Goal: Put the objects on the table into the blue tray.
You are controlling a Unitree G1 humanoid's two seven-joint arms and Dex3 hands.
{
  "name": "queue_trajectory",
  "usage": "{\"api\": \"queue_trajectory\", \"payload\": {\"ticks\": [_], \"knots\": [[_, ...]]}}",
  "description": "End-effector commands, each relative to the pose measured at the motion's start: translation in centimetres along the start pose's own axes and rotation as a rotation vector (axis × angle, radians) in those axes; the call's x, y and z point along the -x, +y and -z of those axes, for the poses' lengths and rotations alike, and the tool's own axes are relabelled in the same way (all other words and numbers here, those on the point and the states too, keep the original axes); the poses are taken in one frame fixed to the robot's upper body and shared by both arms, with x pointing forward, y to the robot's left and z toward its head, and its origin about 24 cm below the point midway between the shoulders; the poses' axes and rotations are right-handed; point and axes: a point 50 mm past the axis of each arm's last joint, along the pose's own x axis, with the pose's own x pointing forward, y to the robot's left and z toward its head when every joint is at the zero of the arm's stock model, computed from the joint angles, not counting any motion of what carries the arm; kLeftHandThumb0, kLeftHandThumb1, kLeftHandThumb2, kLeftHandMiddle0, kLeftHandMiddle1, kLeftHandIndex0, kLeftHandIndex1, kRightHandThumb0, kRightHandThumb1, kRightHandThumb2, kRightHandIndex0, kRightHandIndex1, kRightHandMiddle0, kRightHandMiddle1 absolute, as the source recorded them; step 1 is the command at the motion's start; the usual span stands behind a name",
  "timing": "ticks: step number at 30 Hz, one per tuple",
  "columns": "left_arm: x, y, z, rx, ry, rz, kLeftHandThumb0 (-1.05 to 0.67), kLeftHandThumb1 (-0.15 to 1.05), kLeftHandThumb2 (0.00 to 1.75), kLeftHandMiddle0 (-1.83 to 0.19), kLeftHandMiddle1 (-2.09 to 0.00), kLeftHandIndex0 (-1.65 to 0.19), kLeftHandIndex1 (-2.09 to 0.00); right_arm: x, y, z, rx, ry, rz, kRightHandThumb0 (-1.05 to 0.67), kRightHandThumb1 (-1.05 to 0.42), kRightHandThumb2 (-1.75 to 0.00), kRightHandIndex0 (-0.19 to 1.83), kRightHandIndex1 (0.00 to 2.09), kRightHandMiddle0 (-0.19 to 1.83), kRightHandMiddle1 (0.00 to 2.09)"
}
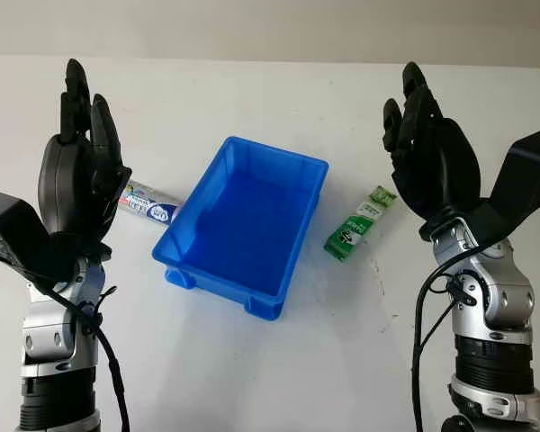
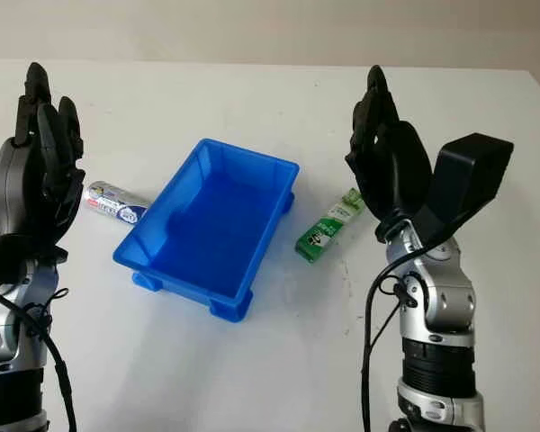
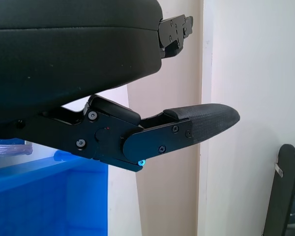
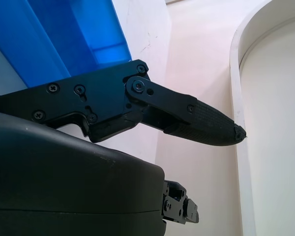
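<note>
While both hands open, green packet (image 1: 360, 222) lies near right hand (image 1: 429, 153).

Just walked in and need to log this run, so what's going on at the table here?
Nothing is being handled yet. The blue tray sits empty in the middle of the white table. A toothpaste tube lies beside it on the robot's left, a green packet on its right. The left hand and the right hand are both raised above the table, open, one on each side of the tray.
</note>
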Motion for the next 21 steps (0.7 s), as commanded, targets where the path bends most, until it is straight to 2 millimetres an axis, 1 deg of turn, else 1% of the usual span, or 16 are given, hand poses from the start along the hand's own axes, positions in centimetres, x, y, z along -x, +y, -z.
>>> {"api": "queue_trajectory", "payload": {"ticks": [1,6,14,16,18,21], "knots": [[0.1,0.0,-0.6,-0.006,-0.026,-0.001,-0.79,1.05,0.66,0.19,0.0,0.19,0.0,0.2,0.1,-0.4,0.002,-0.018,-0.005,-0.78,-1.05,-0.78,-0.19,0.0,-0.19,0.0],[0.5,0.1,-0.8,-0.012,-0.017,-0.004,-0.79,1.05,0.66,0.19,0.0,0.19,0.0,0.4,0.2,-0.3,-0.009,-0.012,-0.014,-0.77,-1.05,-0.79,-0.19,0.0,-0.19,0.0],[0.3,-0.1,-0.5,-0.011,-0.002,-0.002,-0.79,1.05,0.66,0.19,0.0,0.19,0.0,0.3,-0.1,0.0,-0.01,0.005,-0.027,-0.77,-1.05,-0.8,-0.19,0.0,-0.19,0.0],[0.2,-0.1,-0.4,-0.008,-0.004,-0.005,-0.79,1.05,0.65,0.19,0.0,0.19,0.0,0.3,-0.5,-0.4,-0.004,-0.003,-0.037,-0.76,-1.05,-0.76,-0.19,0.0,-0.19,0.0],[0.3,-0.1,-0.4,-0.003,-0.006,-0.007,-0.79,1.05,0.65,0.19,0.0,0.19,0.0,0.3,-1.0,-1.2,0.036,-0.023,-0.069,-0.76,-1.05,-0.72,-0.19,0.0,-0.19,0.0],[0.4,-0.1,-0.5,-0.009,-0.003,-0.005,-0.79,1.05,0.65,0.19,0.0,0.19,0.0,0.2,-2.1,-2.9,0.128,-0.047,-0.134,-0.76,-1.05,-0.57,-0.19,0.0,-0.19,0.0]]}}
